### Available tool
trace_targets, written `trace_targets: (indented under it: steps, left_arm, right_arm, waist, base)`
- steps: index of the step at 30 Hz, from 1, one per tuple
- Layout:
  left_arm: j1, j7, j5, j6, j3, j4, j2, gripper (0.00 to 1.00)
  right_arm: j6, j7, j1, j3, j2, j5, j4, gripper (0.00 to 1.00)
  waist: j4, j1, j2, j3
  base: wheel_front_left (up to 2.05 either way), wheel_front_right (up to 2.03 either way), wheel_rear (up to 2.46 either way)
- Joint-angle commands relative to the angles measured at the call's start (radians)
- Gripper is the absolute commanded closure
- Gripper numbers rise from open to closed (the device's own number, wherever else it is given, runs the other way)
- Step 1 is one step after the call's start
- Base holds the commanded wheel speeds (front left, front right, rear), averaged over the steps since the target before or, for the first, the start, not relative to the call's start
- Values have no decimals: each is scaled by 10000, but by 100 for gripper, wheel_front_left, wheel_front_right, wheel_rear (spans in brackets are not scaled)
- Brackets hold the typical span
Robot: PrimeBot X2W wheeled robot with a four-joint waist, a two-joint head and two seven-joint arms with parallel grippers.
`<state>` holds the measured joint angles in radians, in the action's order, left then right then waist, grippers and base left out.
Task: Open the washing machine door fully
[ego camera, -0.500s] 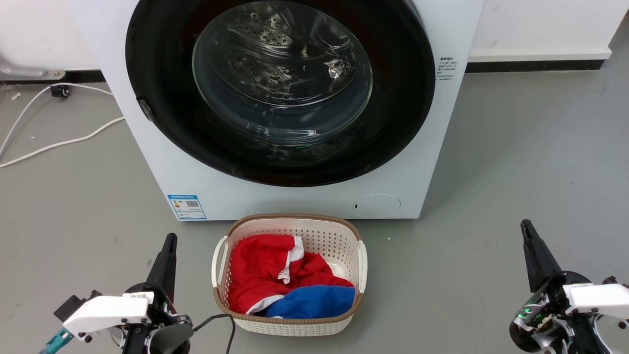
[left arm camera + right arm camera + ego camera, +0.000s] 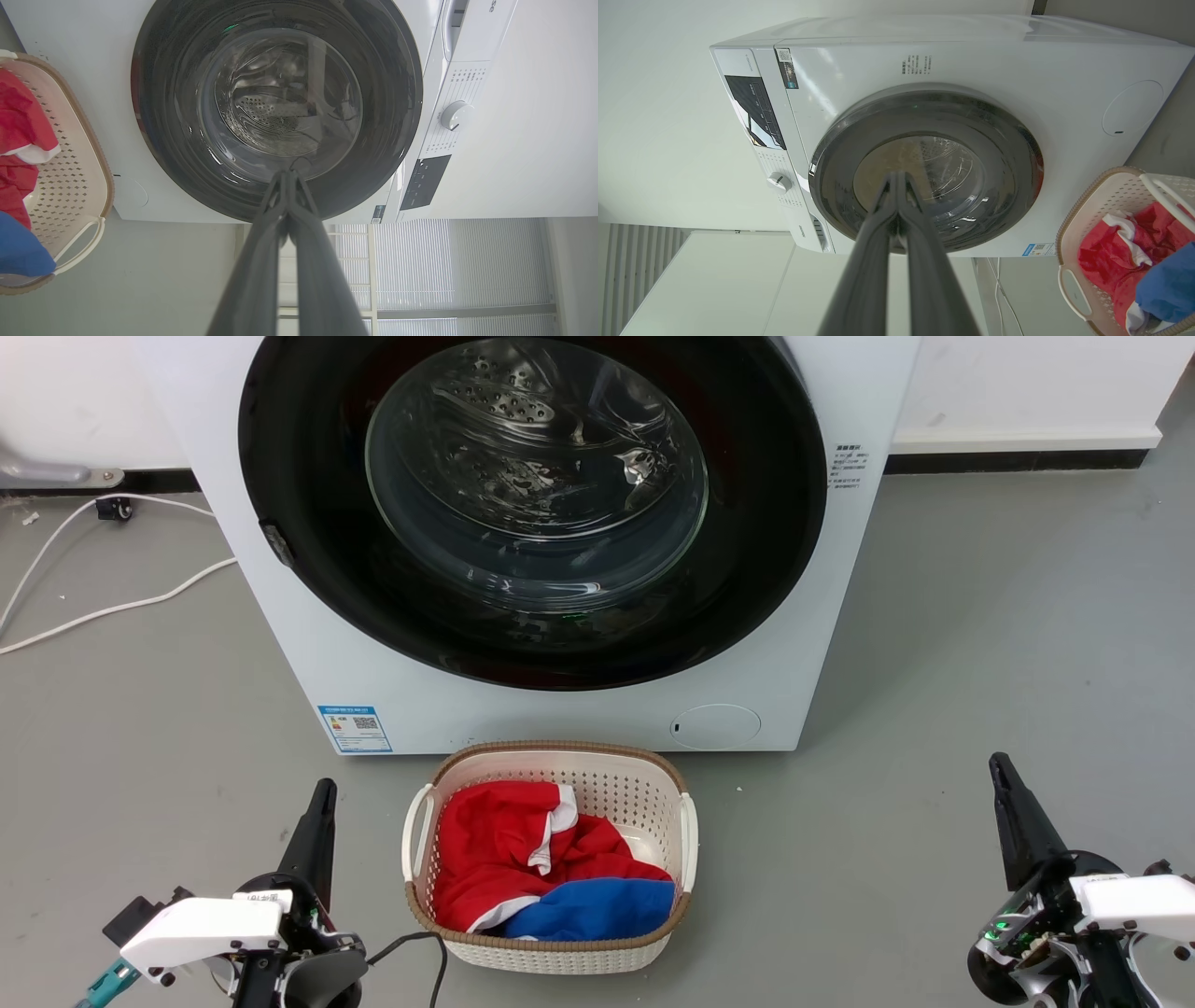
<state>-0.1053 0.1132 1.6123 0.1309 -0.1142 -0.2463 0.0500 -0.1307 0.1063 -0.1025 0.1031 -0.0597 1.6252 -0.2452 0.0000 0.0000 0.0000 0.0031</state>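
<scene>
Head view: door (image 2: 534, 504) shut flush on washer (image 2: 822, 644), ahead of and above both grippers, well apart from them. Tab (image 2: 277, 543) on door's left rim is probably the handle, too small to be sure. Left gripper (image 2: 324, 791) nearer it than right gripper (image 2: 999, 765). Both jaws closed, empty. Basket (image 2: 551, 749) between grippers. No change from earlier frame.

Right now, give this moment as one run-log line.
round black-rimmed glass washing machine door: closed | left end effector: shut, empty | right end effector: shut, empty | contact: none
</scene>
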Motion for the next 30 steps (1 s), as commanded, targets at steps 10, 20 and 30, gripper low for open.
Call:
trace_targets:
  steps: [10, 20, 30]
  left_arm:
    - [328, -248, -105, -4, 84, -100, -33, 0]
    - [396, -731, -2245, -321, 15, 442, -26, 0]
    - [573, -1163, -4939, -999, 399, 1079, -8, 0]
  right_arm:
    - [5, -229, 343, 10, 39, -190, -259, 0]
    - [4, -705, 475, 309, 45, -2404, 254, 0]
    - [2, -1130, 734, 50, 50, -5307, 1398, 0]
  waist:
    - [-2, 0, 0, 4]
    - [4, 0, 0, 34]
    - [4, 0, 0, 77]
  base:
    - [0, 0, 0]
    - [0, 0, 0]
    - [0, 0, 0]
